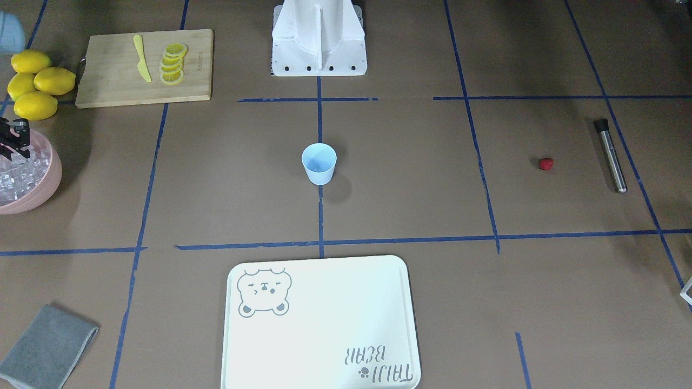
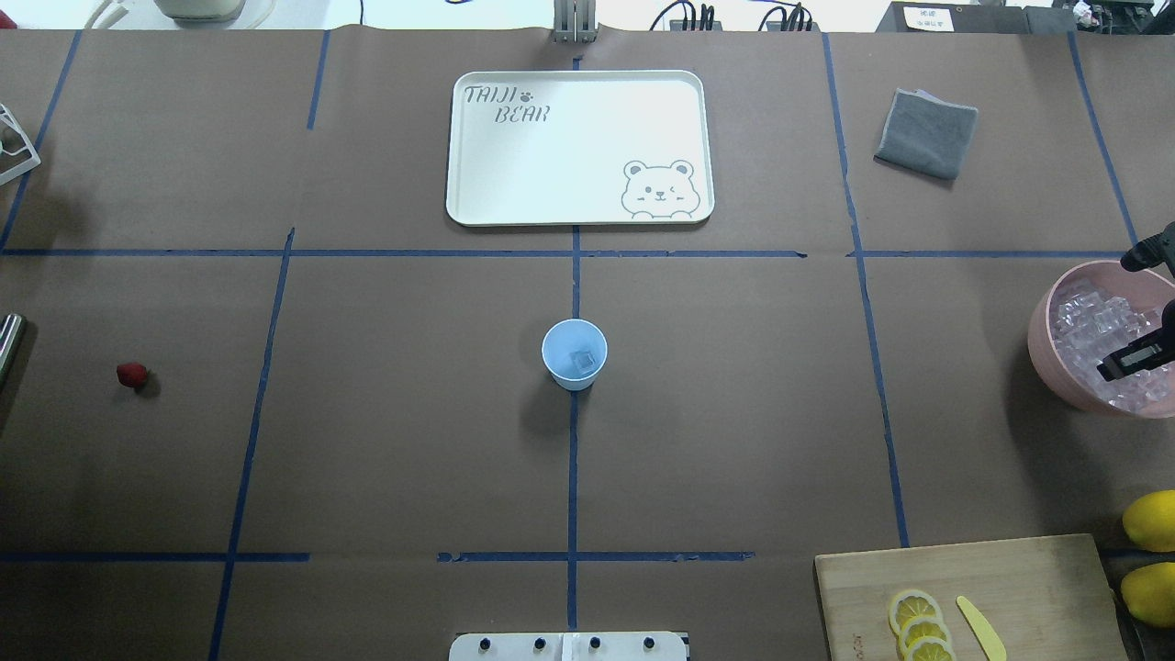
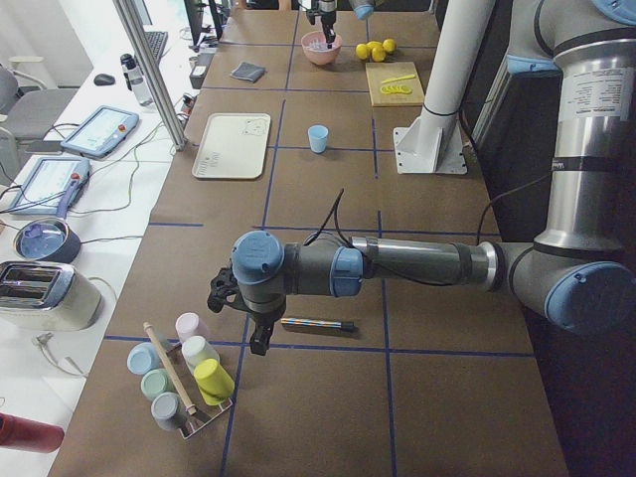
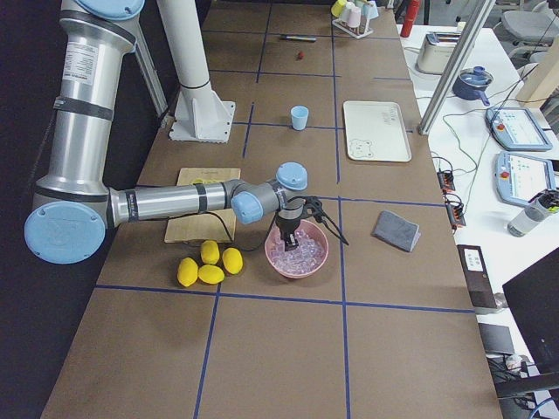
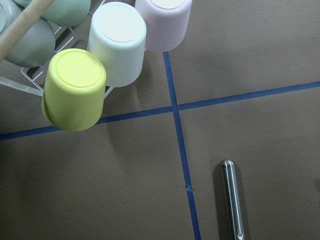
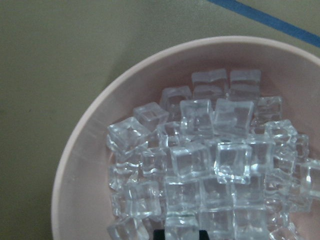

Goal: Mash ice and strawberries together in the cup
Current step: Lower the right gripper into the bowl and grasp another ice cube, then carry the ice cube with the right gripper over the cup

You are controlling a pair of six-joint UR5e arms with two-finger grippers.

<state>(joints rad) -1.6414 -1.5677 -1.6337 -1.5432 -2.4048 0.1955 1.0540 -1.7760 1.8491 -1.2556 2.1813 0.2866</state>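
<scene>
A white bear tray [image 2: 578,147] lies on the brown bench [image 2: 386,413]. A grey cloth [image 2: 925,133] lies near the tray. Far from the tray sit a wooden board [image 1: 108,81] with lemon slices [image 1: 173,64], four lemons [image 1: 54,80] and a pink bowl [image 2: 1042,349].

One light-blue cup [image 1: 319,163], one red strawberry [image 1: 546,163], one metal rod [image 1: 611,155], one white tray [image 1: 324,324] and one grey cloth [image 1: 46,346] are on the table. One pink bowl [image 1: 48,186] holds ice cubes [image 6: 200,160], too many to count. Four whole lemons [image 1: 54,80] lie beside one wooden board [image 1: 108,81] bearing one yellow knife [image 1: 141,58] and at least four lemon slices [image 1: 173,64]; six tumblers [image 3: 199,350] sit on one rack.
</scene>
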